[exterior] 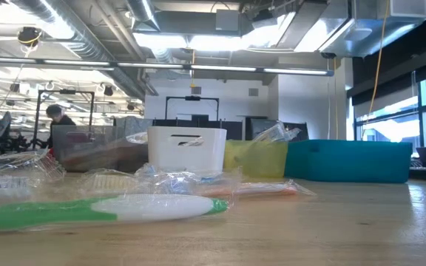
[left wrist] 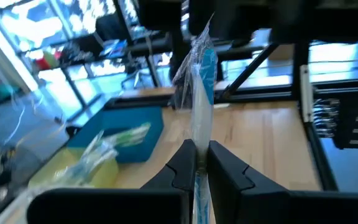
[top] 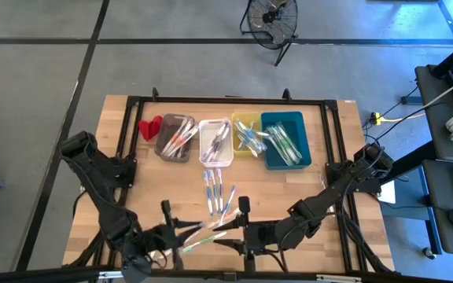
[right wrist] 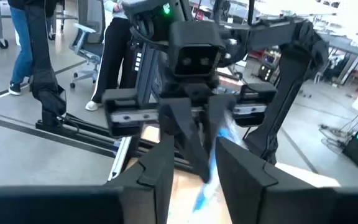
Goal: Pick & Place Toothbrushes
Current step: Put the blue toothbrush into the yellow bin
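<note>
My left gripper (top: 185, 230) is near the table's near edge, shut on a blue-and-white toothbrush in clear wrap (left wrist: 201, 81). My right gripper (top: 231, 234) faces it from the right, open. In the right wrist view its fingers (right wrist: 160, 171) stand on either side of the toothbrush's free end (right wrist: 215, 163); no touch shows. More toothbrushes (top: 215, 189) lie flat mid-table, and a green-and-white one (exterior: 102, 210) lies close in the low view. Others fill the grey (top: 174, 137), white (top: 215, 141), yellow (top: 246, 132) and teal (top: 285, 140) bins. My left gripper pinches the wrapped toothbrush between its two fingers (left wrist: 182, 163), at a white stretch of the handle (left wrist: 200, 140) just ahead of the fingertips. The toothbrush lies along the fingers and sticks out past them toward the right gripper. It looks lifted off the table.
The bins stand in a row along the table's far side, with a small red object (top: 149, 126) at the row's left end. A black frame (top: 234, 101) rings the tabletop. Bare wood lies left and right of the loose toothbrushes. People stand in the room beyond the table.
</note>
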`<state>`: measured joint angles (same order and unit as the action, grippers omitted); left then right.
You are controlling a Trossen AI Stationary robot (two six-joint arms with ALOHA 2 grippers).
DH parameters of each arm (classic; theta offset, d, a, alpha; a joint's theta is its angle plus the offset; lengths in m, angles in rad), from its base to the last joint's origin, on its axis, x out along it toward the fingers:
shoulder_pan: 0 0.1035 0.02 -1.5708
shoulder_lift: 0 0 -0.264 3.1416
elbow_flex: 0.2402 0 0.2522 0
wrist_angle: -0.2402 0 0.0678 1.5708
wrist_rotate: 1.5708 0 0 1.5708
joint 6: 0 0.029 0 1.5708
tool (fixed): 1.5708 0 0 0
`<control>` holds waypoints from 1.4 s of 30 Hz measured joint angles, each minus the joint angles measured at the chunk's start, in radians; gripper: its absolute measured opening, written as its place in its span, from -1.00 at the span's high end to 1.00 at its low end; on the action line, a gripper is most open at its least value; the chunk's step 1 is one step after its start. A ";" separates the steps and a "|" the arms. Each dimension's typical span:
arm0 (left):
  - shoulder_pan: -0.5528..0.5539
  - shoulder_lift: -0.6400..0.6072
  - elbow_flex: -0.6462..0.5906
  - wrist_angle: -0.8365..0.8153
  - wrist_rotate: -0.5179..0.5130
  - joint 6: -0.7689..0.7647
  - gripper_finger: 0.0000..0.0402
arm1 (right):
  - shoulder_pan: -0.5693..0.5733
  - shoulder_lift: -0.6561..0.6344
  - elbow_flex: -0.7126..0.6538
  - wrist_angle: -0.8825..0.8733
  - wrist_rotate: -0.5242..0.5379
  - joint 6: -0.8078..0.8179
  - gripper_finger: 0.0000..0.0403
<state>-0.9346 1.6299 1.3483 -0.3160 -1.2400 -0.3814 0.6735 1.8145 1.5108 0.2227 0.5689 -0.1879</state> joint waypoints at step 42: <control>0.023 0.004 0.000 0.115 0.065 0.168 0.91 | -0.061 0.000 0.000 0.001 -0.199 -0.115 -0.01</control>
<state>-0.9111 1.6337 1.3483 -0.2013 -1.1749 -0.2131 0.6124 1.8145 1.5105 0.2240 0.3695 -0.3027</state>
